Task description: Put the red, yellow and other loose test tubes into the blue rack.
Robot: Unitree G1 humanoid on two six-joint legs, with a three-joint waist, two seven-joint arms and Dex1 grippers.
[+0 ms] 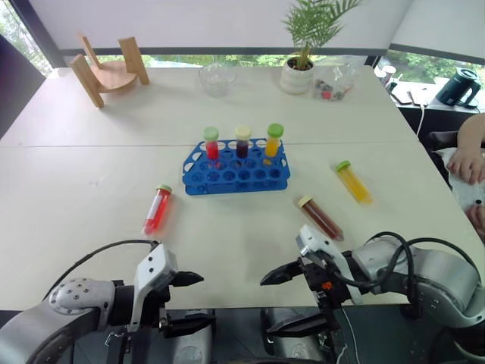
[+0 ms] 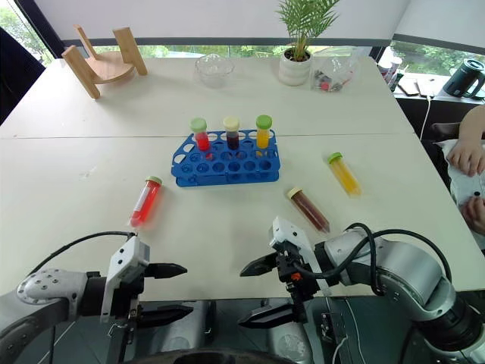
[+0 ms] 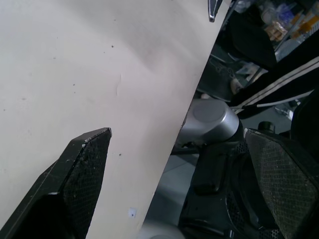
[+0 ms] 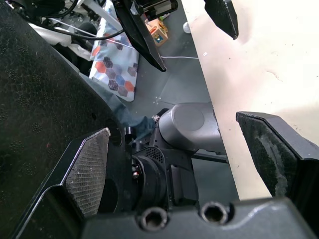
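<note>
1. Left eye view: a blue plastic test-tube rack point(image 1: 236, 173) stands mid-table point(image 1: 91, 189), holding three capped tubes in its back row. Loose on the table lie a red-filled tube point(image 1: 157, 210) to the rack's left, a brown-filled tube point(image 1: 321, 218) and a yellow-filled tube point(image 1: 354, 182) to its right. Both tools hover at the near edge, the left tool point(image 1: 188, 301) and right tool point(image 1: 282, 300) released, empty.
2. Left wrist view: black fingers point(image 3: 75, 184) spread wide over the table's edge.
3. Right wrist view: fingers point(image 4: 84, 169) apart, grasping nothing.
</note>
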